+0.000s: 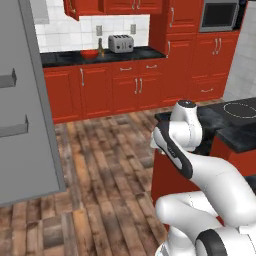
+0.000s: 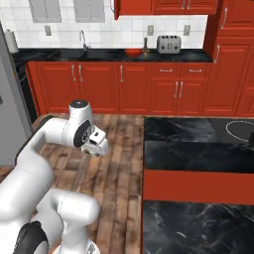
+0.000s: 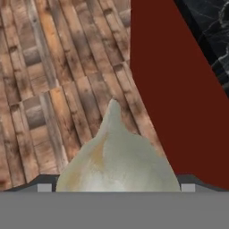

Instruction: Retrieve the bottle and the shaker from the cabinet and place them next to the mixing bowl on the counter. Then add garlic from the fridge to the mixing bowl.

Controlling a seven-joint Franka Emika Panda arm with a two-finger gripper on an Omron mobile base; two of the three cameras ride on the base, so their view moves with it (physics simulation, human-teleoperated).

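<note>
1. One garlic bulb (image 3: 117,159), whitish-cream with a pointed tip, sits large and close in the hand view, between the two dark fingertips (image 3: 44,184) of the pincer (image 3: 117,187). The pincer stands wide, pinching the garlic from both sides.
2. Behind the bulb in that view lies a wooden plank floor (image 3: 58,89), with a red cabinet side (image 3: 174,98) and a black marble-look edge (image 3: 210,31) to one side.
3. Across the room, a red-orange mixing bowl (image 1: 89,53) rests on the black desk (image 1: 60,58) along the far wall, over red base cabinets (image 1: 100,87).
4. Just beside the bowl stands a small olive-brown bottle (image 1: 100,48), and beyond that a silver toaster (image 1: 120,44).
5. From the right base view the same bowl (image 2: 132,51), bottle (image 2: 145,46) and toaster (image 2: 168,44) line up on that desk, with a sink tap (image 2: 83,38) further left.
6. A red wall cabinet (image 1: 82,7) hangs above the bowl.
7. A grey fridge door (image 1: 22,110) stands open at the left of the left base view.
8. A black-topped island (image 2: 198,149) lies near the white arm (image 2: 54,136).
</note>
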